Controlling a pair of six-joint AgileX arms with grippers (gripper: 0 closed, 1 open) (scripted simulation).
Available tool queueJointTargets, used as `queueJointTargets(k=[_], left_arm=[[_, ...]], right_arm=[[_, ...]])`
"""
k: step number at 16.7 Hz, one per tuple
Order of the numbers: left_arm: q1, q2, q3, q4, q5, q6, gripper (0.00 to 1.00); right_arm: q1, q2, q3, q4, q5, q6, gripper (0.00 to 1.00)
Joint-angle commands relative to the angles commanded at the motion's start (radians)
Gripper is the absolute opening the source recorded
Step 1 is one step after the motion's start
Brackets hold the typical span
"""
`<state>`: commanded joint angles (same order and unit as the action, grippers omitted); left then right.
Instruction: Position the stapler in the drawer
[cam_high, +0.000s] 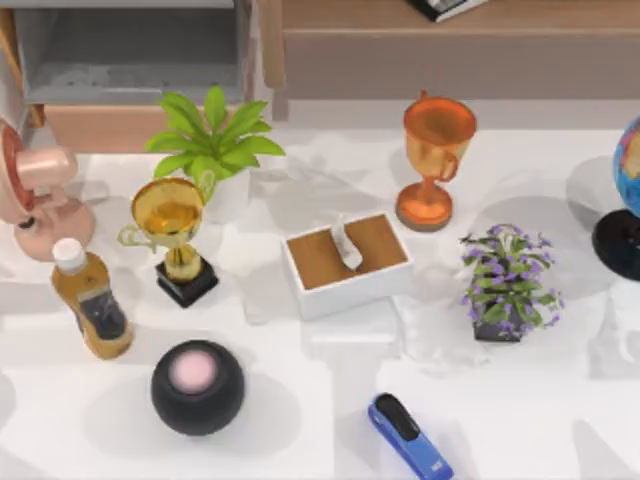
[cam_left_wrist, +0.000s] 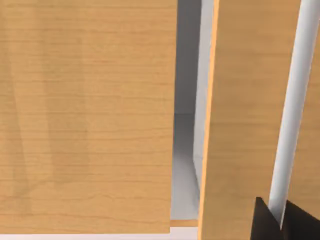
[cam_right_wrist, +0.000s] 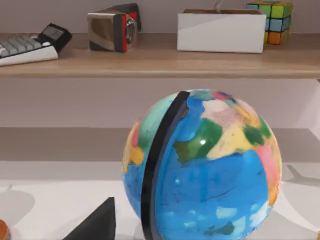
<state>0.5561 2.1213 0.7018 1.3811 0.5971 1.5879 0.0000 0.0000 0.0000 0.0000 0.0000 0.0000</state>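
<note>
Lying on the table's near edge, stapler (cam_high: 410, 436); drawer (cam_high: 130, 62) open.

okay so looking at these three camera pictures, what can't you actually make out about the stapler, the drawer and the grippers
- Stapler: top view, its near end is cut off by the bottom edge.
- Drawer: top view, its left part and back are cut off by the picture's edges.
- Left gripper: left wrist view, dark fingertips at the bottom edge, cropped; open or shut unclear.
- Right gripper: right wrist view, one dark finger beside the globe, cropped; state unclear.

Globe (cam_right_wrist: 202, 167), trophies (cam_high: 436, 160) (two), tissue box (cam_high: 347, 262).
</note>
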Motion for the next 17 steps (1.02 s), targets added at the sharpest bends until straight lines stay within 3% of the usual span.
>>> queueJointTargets(k=[9,14,17], left_arm=[[0.12,-0.079,-0.201,0.115,0.118,0.007,0.0],[0.128,-0.085,-0.215,0.123,0.126,0.007,0.0],[0.128,-0.085,-0.215,0.123,0.126,0.007,0.23]], right_arm=[[0.0,0.0,0.0,0.0,0.0,0.0,1.0],[0.0,0.0,0.0,0.0,0.0,0.0,1.0],[0.0,0.0,0.0,0.0,0.0,0.0,1.0]])
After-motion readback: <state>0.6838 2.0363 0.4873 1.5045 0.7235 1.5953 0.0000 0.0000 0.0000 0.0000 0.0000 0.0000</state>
